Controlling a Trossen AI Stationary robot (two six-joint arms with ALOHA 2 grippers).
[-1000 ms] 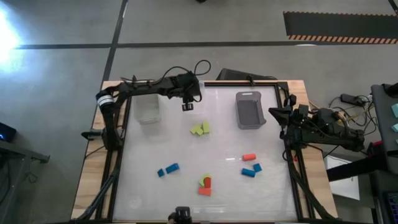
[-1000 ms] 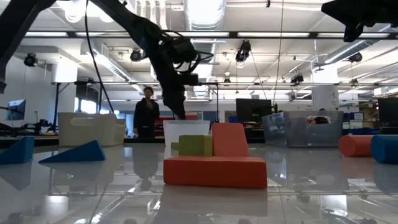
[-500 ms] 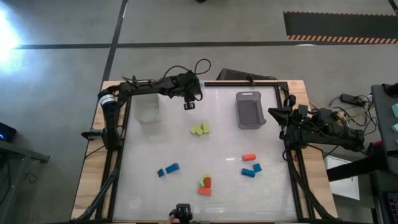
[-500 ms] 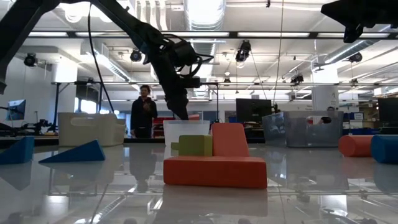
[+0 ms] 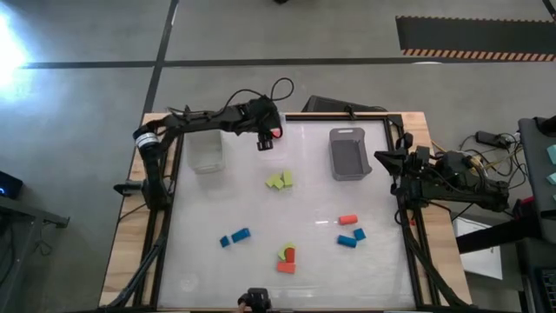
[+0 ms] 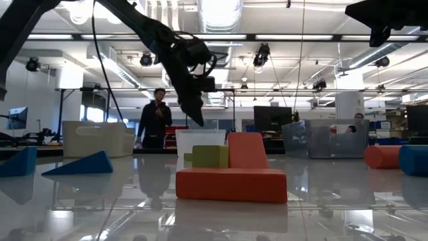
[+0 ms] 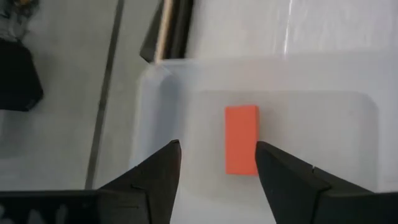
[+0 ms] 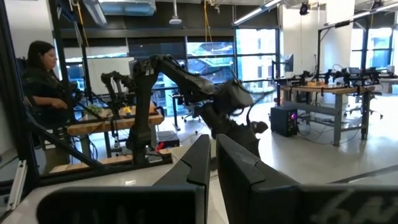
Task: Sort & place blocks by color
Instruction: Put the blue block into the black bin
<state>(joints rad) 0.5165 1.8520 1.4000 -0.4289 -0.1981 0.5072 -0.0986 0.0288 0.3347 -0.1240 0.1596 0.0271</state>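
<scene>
the left hand (image 5: 267, 143) hangs with its fingers (image 7: 158, 180) spread and empty, over an orange-red block (image 7: 241, 139) lying in a clear bin (image 7: 161, 87). other blocks (image 5: 280, 180) sit scattered on the tabletop (image 5: 208, 209). the right hand (image 5: 382, 157) waits shut and empty beside the grey bin (image 5: 348, 154).

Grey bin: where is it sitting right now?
In the high view, the grey bin sits at the back right, just beside the right gripper; the lime green blocks lie to its left.
</scene>
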